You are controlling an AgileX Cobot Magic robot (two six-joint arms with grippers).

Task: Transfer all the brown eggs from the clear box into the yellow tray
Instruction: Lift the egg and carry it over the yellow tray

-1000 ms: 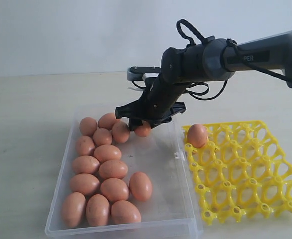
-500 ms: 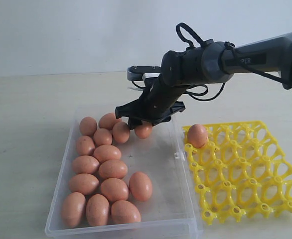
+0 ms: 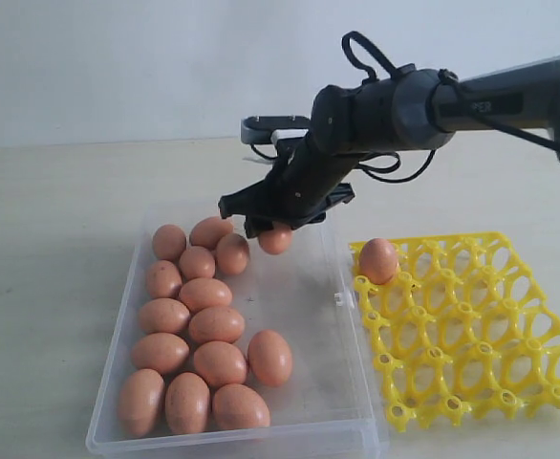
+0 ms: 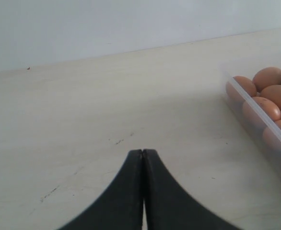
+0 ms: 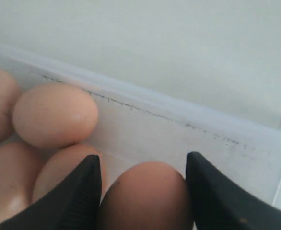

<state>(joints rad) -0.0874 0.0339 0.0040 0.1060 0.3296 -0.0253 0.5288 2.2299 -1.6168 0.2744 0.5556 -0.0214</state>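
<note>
Nearest the exterior camera lies the clear box, with fourteen brown eggs by my count crowded along its left side. Just to its right, the two nearly touching, sits the yellow tray. Only its far-left corner cell is filled, by one seated egg; every other cell I can see is empty.

Farther back, over the far end of the box, is my right pincer. Its black fingers are clamped on a single captive egg, one finger on each flank, and the egg looks to hang clear of the box floor and of its neighbours rather than rest among them. So I judge the step in hand to be the carry, with the pick made and the placing not yet done.

My left pincer is idle — its fingers pressed together over bare table, beside the box's long wall.

The next move calls for height first, enough to clear the box's right wall and the tray's peg posts, then a sideways travel to an empty cell, probably one next to the seated egg. The squeeze has to be firm but gentle — the shell is smooth and would slip or crack. I would lower until the egg sits in the cell before parting the fingers.
</note>
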